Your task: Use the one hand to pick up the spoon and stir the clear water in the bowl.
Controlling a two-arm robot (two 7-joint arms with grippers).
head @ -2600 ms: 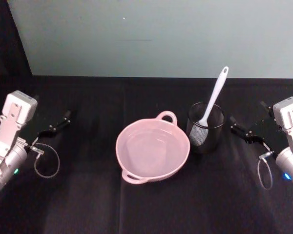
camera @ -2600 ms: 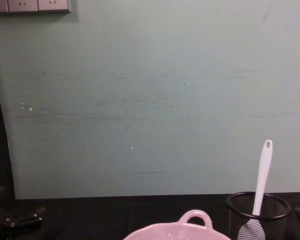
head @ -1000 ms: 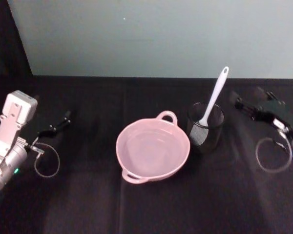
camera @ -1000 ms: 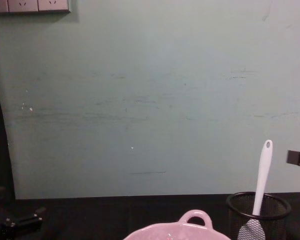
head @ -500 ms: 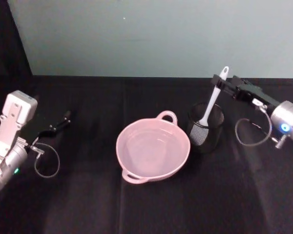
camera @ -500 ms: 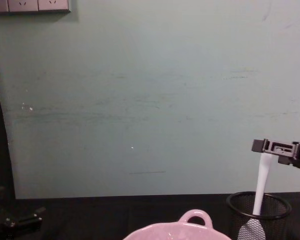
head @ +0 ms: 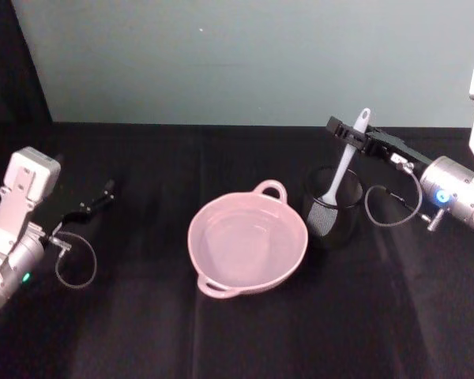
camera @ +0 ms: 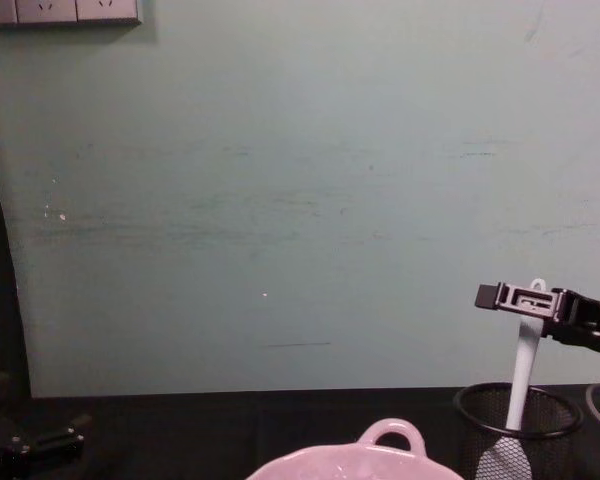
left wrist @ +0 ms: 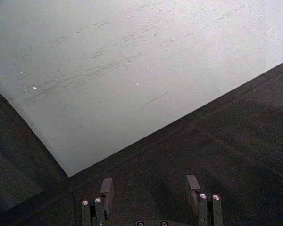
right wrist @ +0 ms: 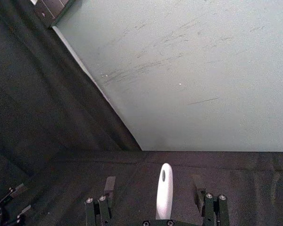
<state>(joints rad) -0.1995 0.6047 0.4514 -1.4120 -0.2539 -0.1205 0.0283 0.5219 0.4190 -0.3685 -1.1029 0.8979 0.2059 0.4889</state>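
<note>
With the left hand [head: 104, 192] parked aside, the right hand [head: 346, 133] hangs unclenched astride the spoon [head: 344, 164] standing in the mesh cup [head: 332, 223] beside the bowl [head: 196, 225], seemingly off-centre, so closing could shove the spoon and tip the cup.

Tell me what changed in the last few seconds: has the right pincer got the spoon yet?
Not yet. The right pincer lifted from its rest on the right and swung in to the spoon. Its open fingers now straddle the handle near the top, not closed on it. The spoon still stands in the mesh cup. The bowl and the parked left pincer have not moved.
</note>
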